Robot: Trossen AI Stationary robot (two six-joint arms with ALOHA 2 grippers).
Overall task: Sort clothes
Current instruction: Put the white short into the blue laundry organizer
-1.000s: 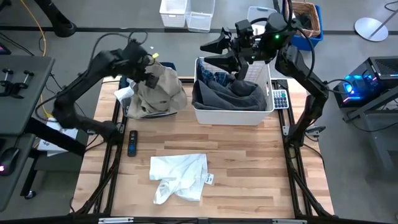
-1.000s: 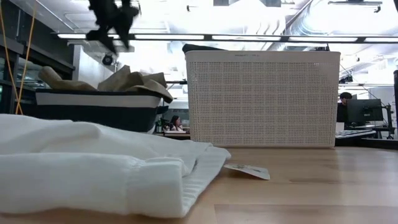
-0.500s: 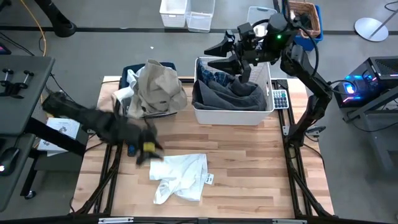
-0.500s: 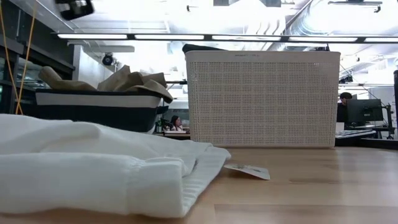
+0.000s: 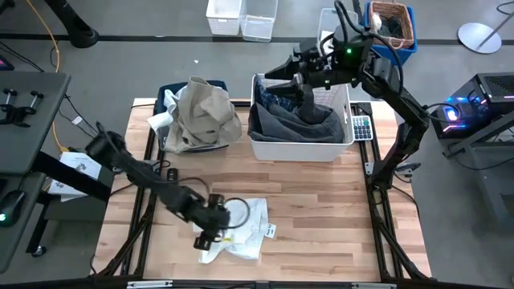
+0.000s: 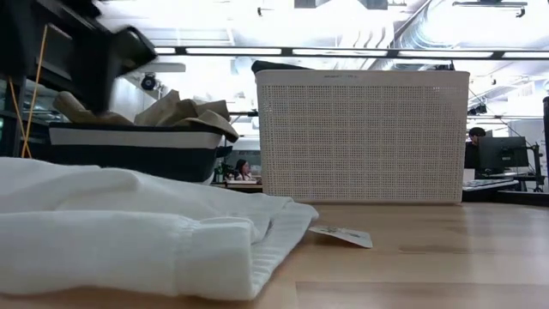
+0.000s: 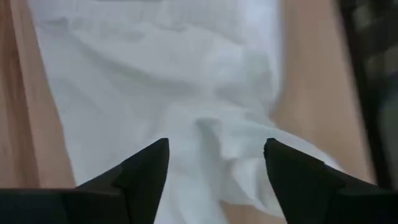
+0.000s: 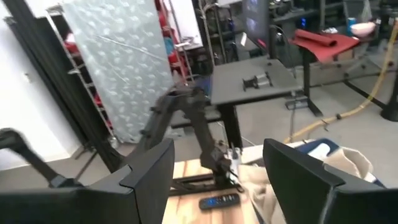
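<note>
A white garment [image 5: 241, 226] lies flat on the table near its front edge; it also shows in the low view [image 6: 129, 232]. My left gripper [image 5: 210, 231] is open right above the garment's left part [image 7: 186, 93], its fingers on either side of a raised fold; I cannot tell whether they touch. A tan khaki garment [image 5: 202, 112] lies heaped in the navy bin [image 5: 170, 88]. A dark grey garment [image 5: 309, 124] and a plaid shirt [image 5: 277, 100] lie in the white basket [image 5: 301, 148]. My right gripper [image 5: 277, 76] is open and empty above the basket.
A black remote [image 5: 170, 172] lies left of the white garment, by my left arm. A calculator [image 5: 361, 127] lies right of the basket. A paper tag [image 5: 271, 231] sticks out at the garment's right edge. Bare wood shows at the table's near right.
My left gripper has swung from above the tan garment in the navy bin toward the table's near edge and down, and now stands right above the white garment. The garments have stayed where they were.
</note>
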